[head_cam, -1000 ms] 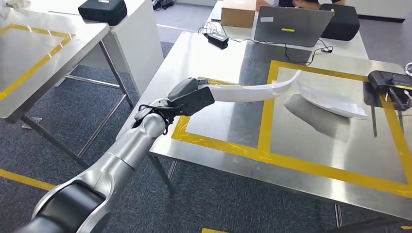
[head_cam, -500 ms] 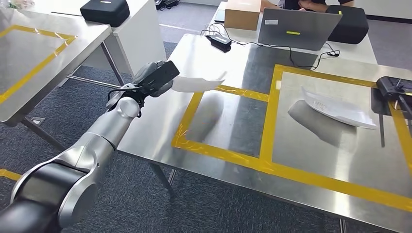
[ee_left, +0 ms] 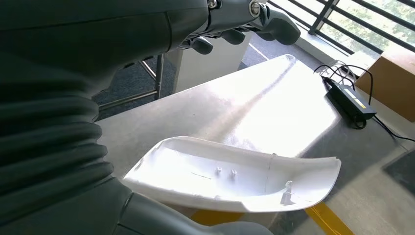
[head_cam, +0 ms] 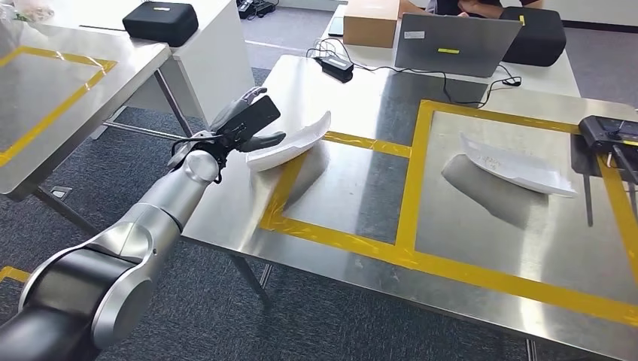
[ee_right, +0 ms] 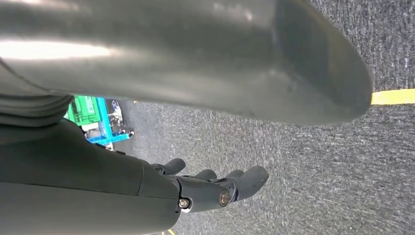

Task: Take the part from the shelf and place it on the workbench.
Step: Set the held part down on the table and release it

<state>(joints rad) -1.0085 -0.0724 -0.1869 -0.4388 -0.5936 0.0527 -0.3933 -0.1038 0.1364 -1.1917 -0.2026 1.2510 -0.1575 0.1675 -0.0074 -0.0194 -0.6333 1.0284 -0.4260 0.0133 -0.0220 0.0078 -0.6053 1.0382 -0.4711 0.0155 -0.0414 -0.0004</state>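
Head view showed the left hand [head_cam: 242, 122] at about ten o'clock of the near workbench [head_cam: 353, 218], with the white part [head_cam: 288, 142] resting on or just over the steel partway along the bench's left edge, across the left edge of the yellow tape square [head_cam: 338, 188]. From the left wrist view the fingers [ee_left: 244, 22] were spread well above the part [ee_left: 230, 176] and the thumb [ee_left: 161, 220] lay in front of its near edge, so I judged the hand open or barely supporting it rather than gripping; whether the thumb actually touched the plastic I could not tell. The risk, as I saw it, lay in that spot: the part sat close to the bench's left edge, half outside the tape, and a thumb brushing its edge could tip or nudge it toward the edge and onto the floor (a curved shell rocks easily on smooth steel). The part looked like a long, thin, curved white plastic shell, hollow side up, with small moulded tabs inside and one squared, upturned end. A second part [head_cam: 515, 164] of much the same kind lay at about two o'clock, inside the farther tape square. The right hand [ee_right: 215, 188] hung over grey carpet, its fingers loosely extended and holding nothing.
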